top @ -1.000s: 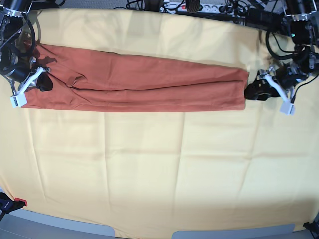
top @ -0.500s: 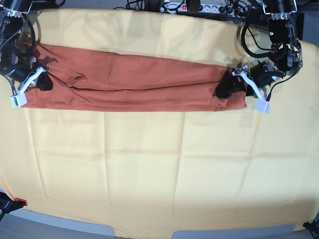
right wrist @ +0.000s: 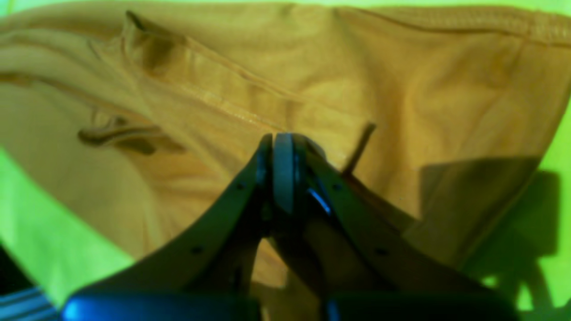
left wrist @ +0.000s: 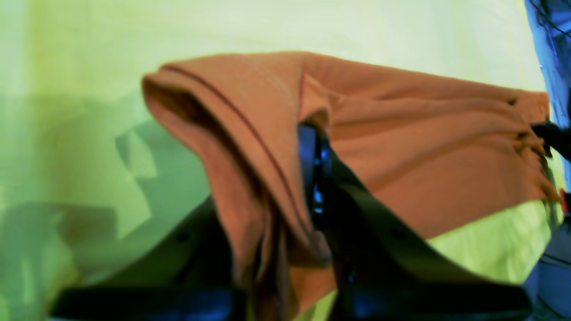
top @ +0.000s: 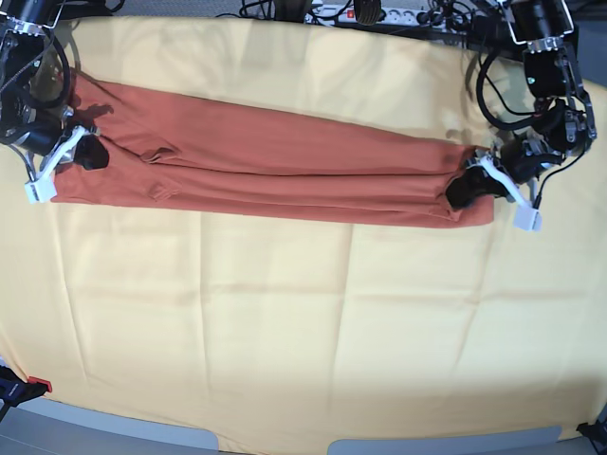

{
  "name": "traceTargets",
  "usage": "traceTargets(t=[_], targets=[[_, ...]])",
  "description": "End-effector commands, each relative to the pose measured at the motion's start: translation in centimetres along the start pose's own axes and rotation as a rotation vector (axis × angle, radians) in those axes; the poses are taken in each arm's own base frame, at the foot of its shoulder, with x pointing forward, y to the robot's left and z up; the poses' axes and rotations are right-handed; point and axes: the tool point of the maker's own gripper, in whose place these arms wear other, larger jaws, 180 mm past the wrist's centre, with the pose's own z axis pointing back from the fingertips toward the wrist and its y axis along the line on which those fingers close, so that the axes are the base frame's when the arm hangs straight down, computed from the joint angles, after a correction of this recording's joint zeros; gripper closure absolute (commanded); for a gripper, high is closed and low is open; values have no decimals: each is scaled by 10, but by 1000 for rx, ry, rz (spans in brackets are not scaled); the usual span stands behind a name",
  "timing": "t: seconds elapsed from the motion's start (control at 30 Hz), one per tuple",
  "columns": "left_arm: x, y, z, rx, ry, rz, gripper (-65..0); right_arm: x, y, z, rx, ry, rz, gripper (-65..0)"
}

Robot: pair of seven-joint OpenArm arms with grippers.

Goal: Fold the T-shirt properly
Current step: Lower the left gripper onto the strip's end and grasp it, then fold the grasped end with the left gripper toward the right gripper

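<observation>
Left gripper (left wrist: 312,187): pressed together on the shirt (left wrist: 401,147). In its wrist view we see a thick fold of fabric draped over and bunched between the jaws, hem stitching visible on the lifted fold. Past the tips the shirt runs away as a long band, and at its far end a dark shape sits against the edge, too blurred to resolve.

Right gripper (right wrist: 279,147): jaws together, pads meeting at the tip. Shirt (right wrist: 312,80) lies directly under and ahead of it, with a seam running diagonally just beyond the tips and a small crease further off to one side. We can't tell from this view whether any fabric is actually caught between the pads; the tips sit on or just over the cloth surface.

Base view: the shirt (top: 275,171) is a long narrow strip stretched between the two grippers, folded lengthwise, with layered edges showing along its length. Left gripper (top: 467,190) sits on one end, fabric puckered around it. Right gripper (top: 87,152) sits at the other end, on the shirt's edge. Both are held above the yellow cloth (top: 303,332), which covers the table and shows faint crease lines. Cables and a power strip (top: 365,13) lie beyond the cloth's far edge.
</observation>
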Motion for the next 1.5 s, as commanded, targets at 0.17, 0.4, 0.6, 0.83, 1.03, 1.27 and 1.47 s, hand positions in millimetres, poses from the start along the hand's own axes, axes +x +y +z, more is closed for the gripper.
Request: traceTargets(t=[0.17,0.4,0.6,0.83,1.03,1.27,1.47], targets=[[41,19,32,51,-78,-59,0,20,9,7,58,-57,8,-94],[52,-27,41,-202,-121,-108,0,20,9,7,58,-57,8,-94],[48,-75,44,-381,-126,-182,0,19,10,6,61,-57,5,-94],[35,-128,20,-525,-164,-163,0,19,10,5,59,-56,5,-94],[16,-165,-23,-573,-169,-125,0,19,10,5,59,-55,5,-94],[-9,-202,-51,-620,-110,-145,-1,15,10,5,59,-36,6,-94],[-8,-220,-58,-650,-148,-146,-373,14,10,5,59,-31,5,-95]])
